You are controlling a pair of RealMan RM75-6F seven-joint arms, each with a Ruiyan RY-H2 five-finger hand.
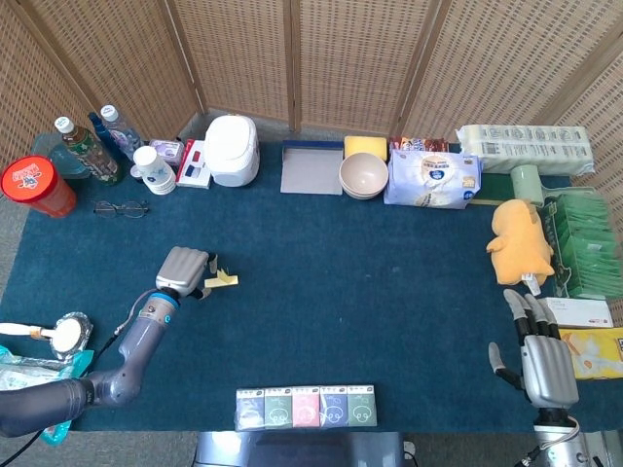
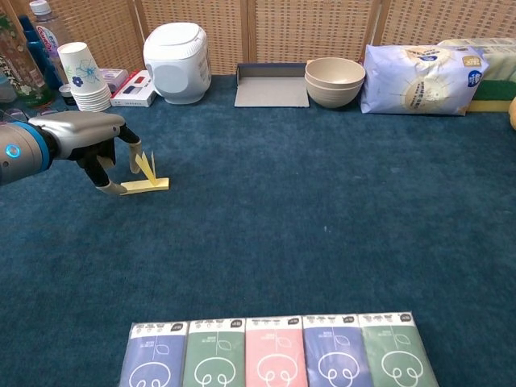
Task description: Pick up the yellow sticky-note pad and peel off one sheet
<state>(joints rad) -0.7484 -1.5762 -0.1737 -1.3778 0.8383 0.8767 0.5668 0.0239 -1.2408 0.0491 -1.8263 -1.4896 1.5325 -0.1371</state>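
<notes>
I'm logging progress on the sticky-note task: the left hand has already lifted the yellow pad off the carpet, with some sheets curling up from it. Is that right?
Not quite. The yellow pad lies flat on the blue carpet; it is not lifted. The left hand is at the pad's edge, its fingertips beside the upturned sheets, as the chest view shows. The sheets do curl up from the pad.

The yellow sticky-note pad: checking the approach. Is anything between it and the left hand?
Nothing. In the chest view, the left hand is right at the yellow sticky-note pad, fingertips at its edge and upturned sheets.
</notes>
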